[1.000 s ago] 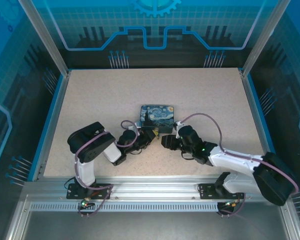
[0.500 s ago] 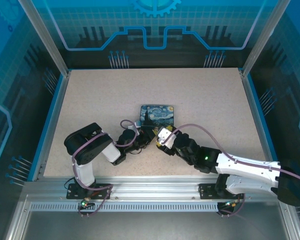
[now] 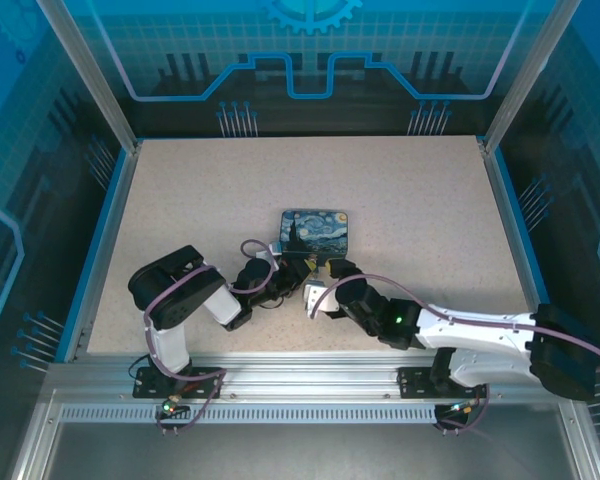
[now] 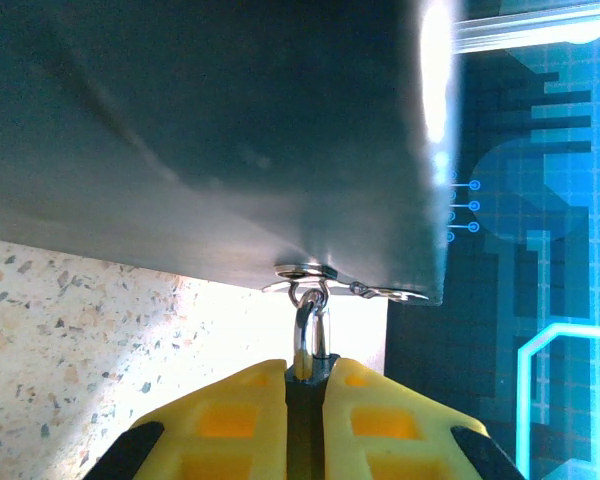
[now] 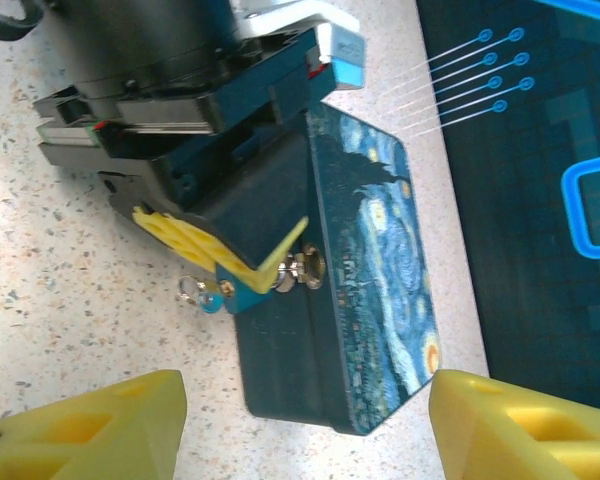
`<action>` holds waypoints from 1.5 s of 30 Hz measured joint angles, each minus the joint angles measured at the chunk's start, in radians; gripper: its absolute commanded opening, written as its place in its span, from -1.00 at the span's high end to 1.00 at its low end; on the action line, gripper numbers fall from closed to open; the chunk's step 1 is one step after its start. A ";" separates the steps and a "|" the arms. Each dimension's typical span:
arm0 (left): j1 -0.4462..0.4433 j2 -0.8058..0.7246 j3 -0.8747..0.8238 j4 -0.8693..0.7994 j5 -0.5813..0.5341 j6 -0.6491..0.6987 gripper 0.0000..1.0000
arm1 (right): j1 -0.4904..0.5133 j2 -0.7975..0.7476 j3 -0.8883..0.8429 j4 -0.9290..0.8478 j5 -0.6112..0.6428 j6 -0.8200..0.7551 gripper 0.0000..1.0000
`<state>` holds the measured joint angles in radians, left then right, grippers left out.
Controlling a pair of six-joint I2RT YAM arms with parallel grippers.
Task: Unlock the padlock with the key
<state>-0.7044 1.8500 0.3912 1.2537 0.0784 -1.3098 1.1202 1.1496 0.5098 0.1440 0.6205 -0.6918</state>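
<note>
Right gripper (image 3: 318,297) swung back, spread wide; left gripper (image 4: 308,372) pinches the padlock (image 4: 306,335) (locked yet, we judge), key (image 5: 192,291) ungrasped.

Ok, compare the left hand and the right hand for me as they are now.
The left hand is shut on the padlock, while the right hand is wide open and holds nothing. The left hand sits right at the latch of the painted tin; the right hand stands back from it, facing that latch side. Both are yellow-tipped and point at the tin.
</note>
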 measured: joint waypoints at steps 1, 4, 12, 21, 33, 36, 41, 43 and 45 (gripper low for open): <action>0.000 0.000 0.000 0.000 0.000 -0.001 0.90 | 0.000 0.016 -0.006 0.014 -0.003 0.005 -0.25; 0.000 0.000 0.000 0.001 0.000 -0.002 0.92 | 0.001 0.087 -0.022 0.051 -0.006 0.021 -0.15; 0.000 0.000 0.000 0.000 0.000 -0.002 0.92 | -0.019 0.250 -0.027 0.151 -0.030 0.044 0.09; 0.000 0.000 0.001 0.000 0.000 -0.027 0.94 | -0.064 0.281 -0.027 0.220 -0.084 0.056 0.23; 0.000 0.000 0.001 0.000 0.000 -0.028 0.97 | -0.083 0.328 -0.003 0.241 -0.098 0.055 0.40; 0.000 0.000 0.001 -0.001 0.000 -0.028 0.97 | -0.083 0.330 0.001 0.244 -0.098 0.055 0.47; 0.000 0.000 0.001 0.000 0.000 -0.028 0.97 | -0.083 0.334 0.003 0.251 -0.097 0.055 0.57; 0.000 0.000 0.002 -0.001 0.000 -0.030 0.98 | -0.083 0.343 0.007 0.253 -0.093 0.056 0.61; 0.000 0.000 0.007 -0.001 0.000 -0.035 0.98 | -0.083 0.353 0.009 0.263 -0.080 0.056 0.63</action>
<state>-0.7044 1.8500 0.3981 1.2526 0.0784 -1.3453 1.0374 1.5028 0.5190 0.4068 0.5400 -0.6361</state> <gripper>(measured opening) 0.110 0.192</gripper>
